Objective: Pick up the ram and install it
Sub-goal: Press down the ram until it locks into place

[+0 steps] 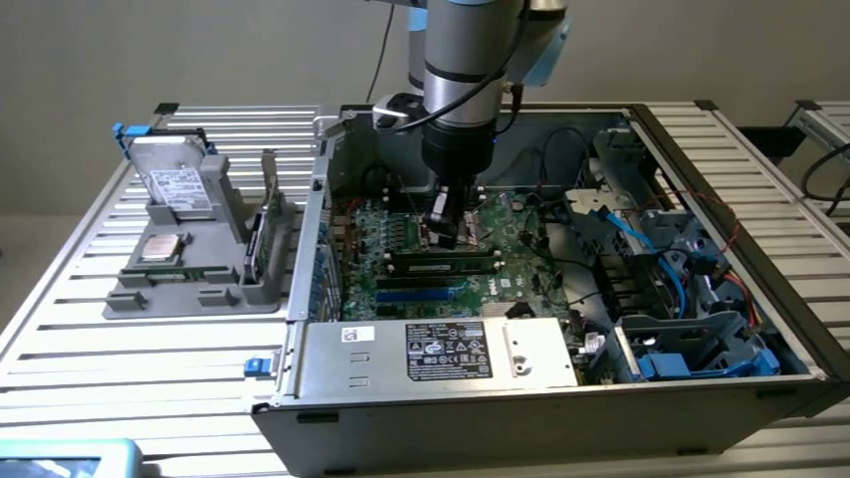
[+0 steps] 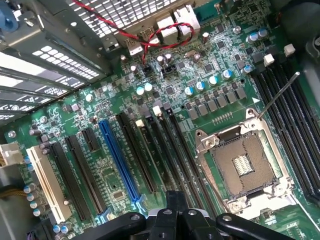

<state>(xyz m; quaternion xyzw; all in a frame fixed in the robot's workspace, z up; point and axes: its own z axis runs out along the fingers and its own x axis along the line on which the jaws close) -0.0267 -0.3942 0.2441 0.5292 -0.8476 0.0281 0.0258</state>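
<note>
The arm reaches down into the open computer case (image 1: 743, 249) that lies on its side on the slatted metal table (image 1: 80, 329), and the claw (image 1: 445, 231) hangs low over the green motherboard (image 1: 512, 249), near its middle. The claw is closed tight; nothing is pinched between its tips. Just in front of it, a ram (image 1: 443, 266) stick, long, dark and carrying a pale label, sits lengthwise in a slot across the board, with the blue slot (image 1: 422, 292) beside it on the near side. In the wrist view the claw's black linkage (image 2: 175, 220) fills the lower edge, poised over a row of long black slots (image 2: 172, 150) next to a blue slot (image 2: 119, 160), and the open silver processor socket (image 2: 242, 167) with its raised lever lies just beside those slots. A red and black twisted wire (image 2: 150, 40) loops near the rear ports. On the exterior view's left, well apart from the case, a grey holder tray (image 1: 199, 289) on the table carries a hard drive (image 1: 173, 184) standing tilted and a square silver processor chip (image 1: 162, 249). A labelled metal box (image 1: 439, 351) occupies the near corner of the case.
</note>
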